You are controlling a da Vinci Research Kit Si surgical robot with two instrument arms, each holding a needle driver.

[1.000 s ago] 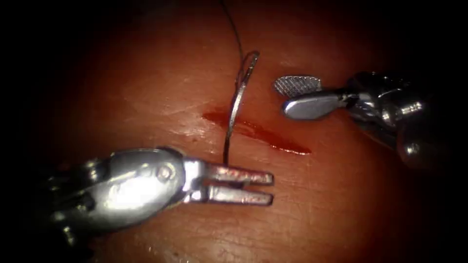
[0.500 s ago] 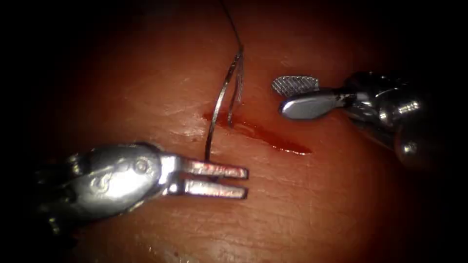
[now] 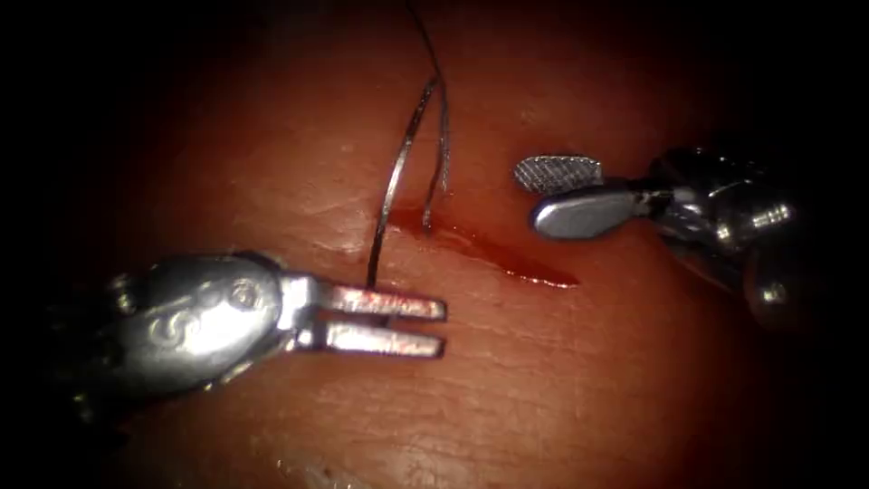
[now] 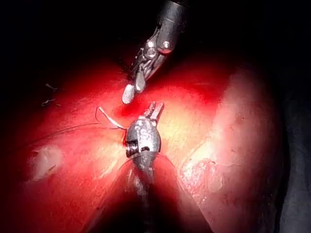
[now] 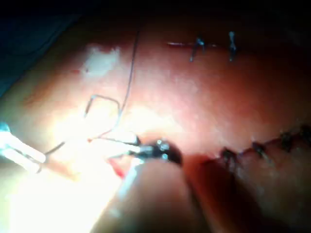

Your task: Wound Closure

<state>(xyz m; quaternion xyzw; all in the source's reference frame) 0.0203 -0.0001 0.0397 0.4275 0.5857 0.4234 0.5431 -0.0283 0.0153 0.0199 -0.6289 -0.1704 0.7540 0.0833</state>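
At the left of the endoscope view the left tool (image 3: 444,327) is seen, a rounded, glossy metal wrist ending in two straight, flat prongs smeared with red; the prongs are held slightly apart, and the tip end of the needle (image 3: 391,195) is gripped between them near their base. Compared with a second ago, this tool has been drawn away to the left and the needle carried with it, with about as much of the steel curve exposed as before. The needle is seen as a thin, bright arc, rising from the jaws, crossing the left end of the cut (image 3: 484,254) and bending over at its swaged end, where the dark thread (image 3: 433,50) is joined and runs off upward. A second fine strand is seen hanging from that bend down to the cut's left end. The needle appears clear of the tissue (image 3: 579,380), which is shown as moist, pinkish-red and finely creased, with glistening red fluid (image 3: 529,270) pooled along the slanting cut. Further right, the right tool (image 3: 525,193) is held above the tissue on the cut's right side, its jaws parted, one cross-hatched gripping face turned up, one smooth back below; nothing is held.
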